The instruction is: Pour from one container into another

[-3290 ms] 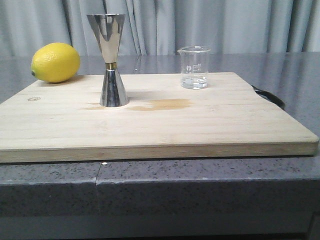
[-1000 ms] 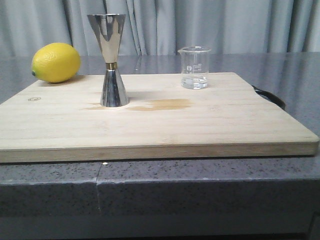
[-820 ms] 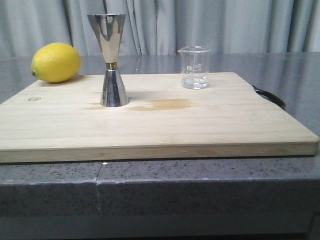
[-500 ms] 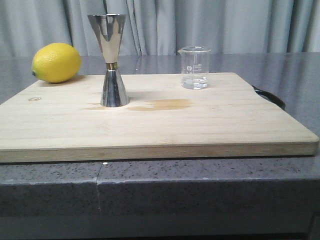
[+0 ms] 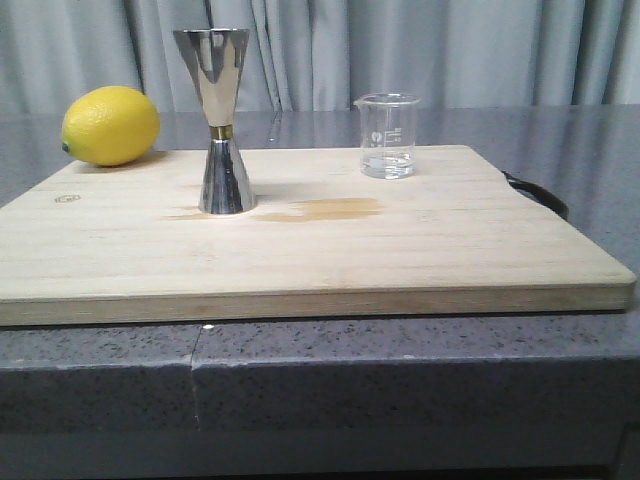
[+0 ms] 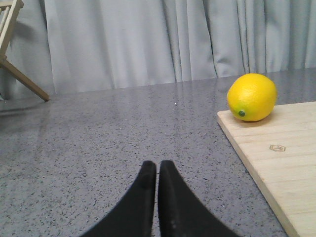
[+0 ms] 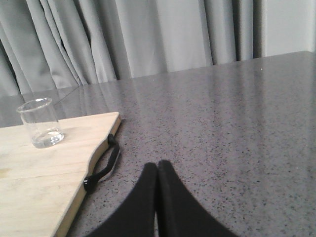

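**Wooden board carries jigger and beaker; both grippers are closed and empty**

Pale wood forms the cutting board [image 5: 330,235], which is laid on the grey speckled counter [image 5: 400,380] and is taken here as the landmark. A black strap handle [image 5: 537,192] is fixed at the board's right edge. A brownish stain [image 5: 335,208] is seen near the board's middle.

The lemon [image 5: 110,125] is found at the board's far left corner, where it rests on the wood at the very edge. The steel jigger [image 5: 222,120] is stood upright on the left half of the board, just left of the stain. The glass beaker [image 5: 387,135] is set upright on the board towards its far edge, right of centre, well apart from the jigger; a little clear liquid is held in its bottom.

The left gripper [image 6: 157,170] is held over bare counter off the board's left side, its fingers pressed together with nothing between them. The right gripper [image 7: 157,173] is held off the board's right side, likewise closed on nothing.
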Robot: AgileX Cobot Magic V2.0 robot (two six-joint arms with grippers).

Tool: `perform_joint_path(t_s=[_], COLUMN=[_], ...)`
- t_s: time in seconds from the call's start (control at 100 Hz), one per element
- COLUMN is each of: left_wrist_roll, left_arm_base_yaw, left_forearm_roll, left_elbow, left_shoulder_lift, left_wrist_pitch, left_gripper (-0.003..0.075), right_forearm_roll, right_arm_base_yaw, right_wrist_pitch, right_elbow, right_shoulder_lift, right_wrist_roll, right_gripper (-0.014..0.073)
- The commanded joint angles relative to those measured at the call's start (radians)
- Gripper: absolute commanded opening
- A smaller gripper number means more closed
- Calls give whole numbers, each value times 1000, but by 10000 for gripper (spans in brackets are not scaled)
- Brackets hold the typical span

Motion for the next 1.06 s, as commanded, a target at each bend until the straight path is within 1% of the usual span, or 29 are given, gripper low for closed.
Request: perform_joint_path(t_s=[0.0, 0.12, 0.24, 1.05], left_wrist_roll=[0, 0, 0, 0], left_arm_base_yaw=[2, 2, 2, 2], left_forearm_roll=[-9, -9, -9, -9], left_elbow=[37, 37, 37, 37], left_shoulder_lift=[-26, -26, -26, -26], left_wrist_pitch=[-71, -71, -71, -71], left_gripper=[-20, -19, -19, -19], right_forearm_roll=[32, 39, 72, 72], right_arm_base_yaw=[-7, -7, -7, -7], right_wrist_pitch=[-61, -60, -56, -48], right_elbow=[22, 22, 22, 22], right_shoulder_lift=[-3, -14, -20, -20], right_wrist_roll=[-13, -20, -91, -91], right_gripper=[-71, -71, -71, -71])
